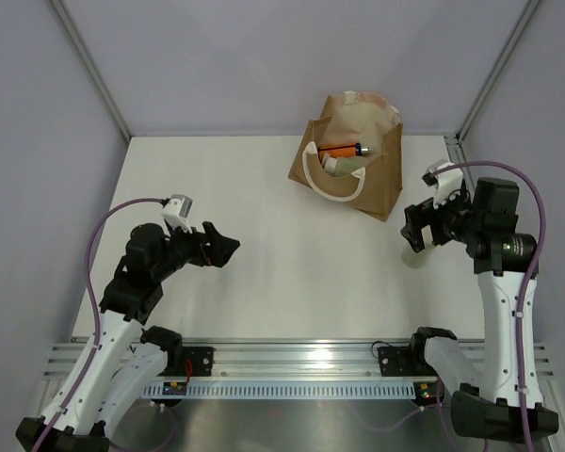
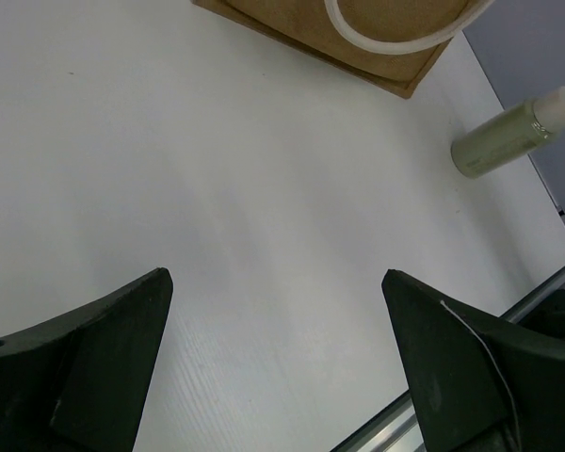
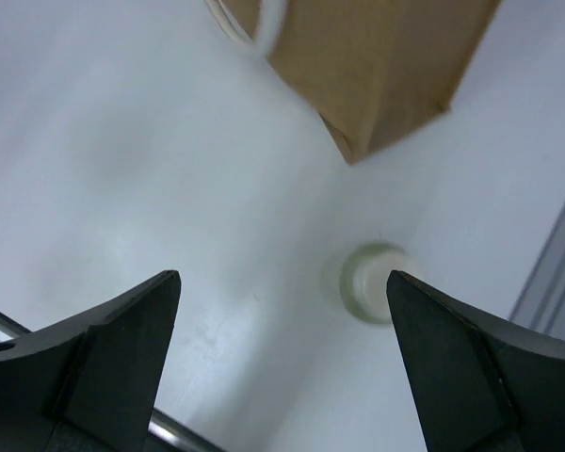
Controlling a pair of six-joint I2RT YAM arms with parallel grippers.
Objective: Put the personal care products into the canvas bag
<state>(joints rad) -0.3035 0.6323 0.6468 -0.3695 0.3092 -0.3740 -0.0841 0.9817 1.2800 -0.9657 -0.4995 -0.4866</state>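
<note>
The right gripper (image 3: 282, 282) is spread wide and holds nothing; its 2 fingers hang above a pale olive cream-capped bottle (image 3: 375, 282), seen from the wrist straight down onto the cap, nearer the right-hand finger and not touched by either. That bottle stands upright on the tabletop (image 1: 264, 188) close to the right edge, about midway along it, on the near side of the canvas bag (image 1: 381, 184) and clear of its corner. The right arm (image 1: 499, 282) rises from its base at the near edge, folds at the elbow over the right edge and turns its wrist inward and down. The left gripper (image 2: 275, 282) is also wide open and empty, above bare tabletop left of the middle, its fingers aimed across toward the bag and the bottle, both well apart from it. The left arm (image 1: 122, 311) leans from its base at the near-left corner, elbow raised, forearm reaching toward the middle. The bag stands at the far edge, right of centre, its mouth open and 1 white rope handle (image 1: 334, 186) draped down its near wall. A small orange bottle (image 1: 342, 151) lies inside it, with a paler item just beside it that is too small to make out.
</note>
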